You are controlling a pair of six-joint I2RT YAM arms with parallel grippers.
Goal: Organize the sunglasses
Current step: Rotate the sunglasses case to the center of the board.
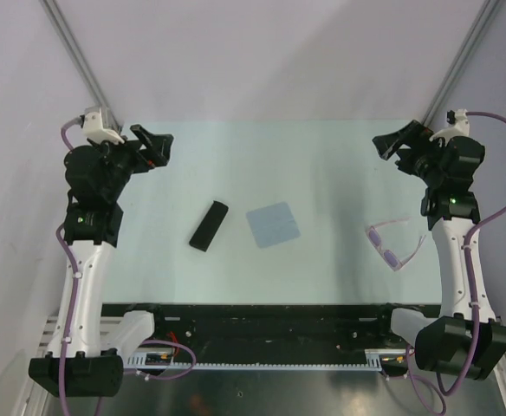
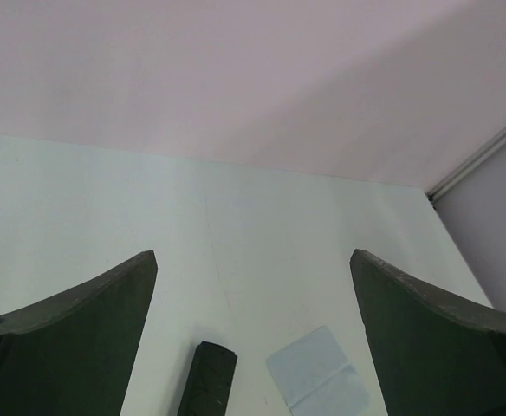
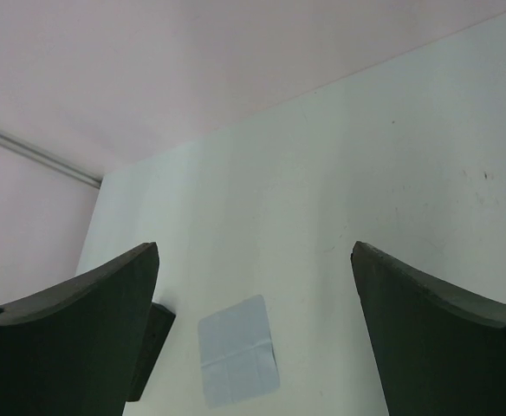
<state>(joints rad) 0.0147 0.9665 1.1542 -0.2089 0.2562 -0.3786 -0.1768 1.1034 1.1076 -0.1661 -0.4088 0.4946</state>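
As seen from above, shows the sunglasses (image 1: 391,252) lying on the pale tabletop (image 1: 322,165) toward its right side, temples spread, purple lenses toward the near edge, just beside the white link of the right arm (image 1: 450,251) and well apart from the other things. Near the middle, shows a black oblong case (image 1: 209,225) set at a slant and, close on its right without touching, a light blue square cloth (image 1: 273,225) lying flat. Places the left pincer (image 1: 156,149) at the far left corner and the right pincer (image 1: 396,146) at the far right corner, each turned inward, each with jaws spread wide and gripping nothing. From the left wrist, looks between two dark fingers (image 2: 80,329) standing far apart onto one end of the case (image 2: 208,381) and part of the cloth (image 2: 315,377) beside it. From the right wrist, likewise looks between widely parted fingers (image 3: 71,329) onto the whole cloth (image 3: 238,349), fold creases crossing it, with the case (image 3: 153,342) partly hidden behind one finger.
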